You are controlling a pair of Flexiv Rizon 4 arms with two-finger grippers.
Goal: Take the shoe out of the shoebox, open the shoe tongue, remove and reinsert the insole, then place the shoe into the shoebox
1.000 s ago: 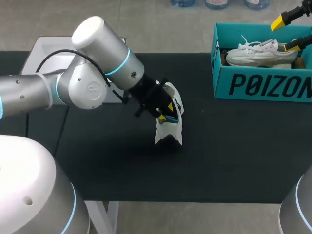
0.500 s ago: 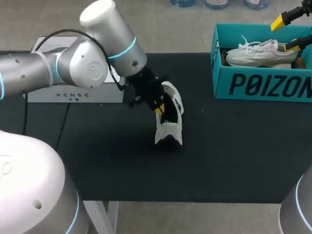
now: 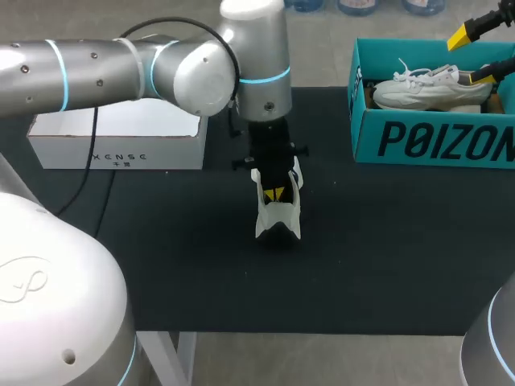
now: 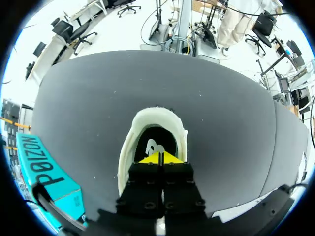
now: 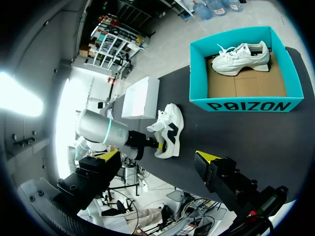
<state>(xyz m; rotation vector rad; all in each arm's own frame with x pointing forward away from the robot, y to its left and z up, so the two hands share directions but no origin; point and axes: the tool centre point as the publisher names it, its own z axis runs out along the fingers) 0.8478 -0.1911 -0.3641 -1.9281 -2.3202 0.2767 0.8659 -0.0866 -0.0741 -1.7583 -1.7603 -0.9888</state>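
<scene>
Looking down from above, I saw the left arm (image 3: 201,68) stretched to the middle of the dark bench (image 3: 386,241), the left jaws dipped into the mouth of a white sneaker (image 3: 280,219). The sneaker rested well apart from the teal shoebox (image 3: 434,141), which held a second white sneaker (image 3: 430,87). A white box (image 3: 113,137) sat toward the bench's left.

From the left wrist, the yellow fingertips (image 4: 170,158) were pressed together inside the sneaker's opening, over the dark insole (image 4: 153,142). Whether they pinched anything I could not tell.

From the right wrist, the right jaws stood wide apart, holding nothing, high above the bench.
</scene>
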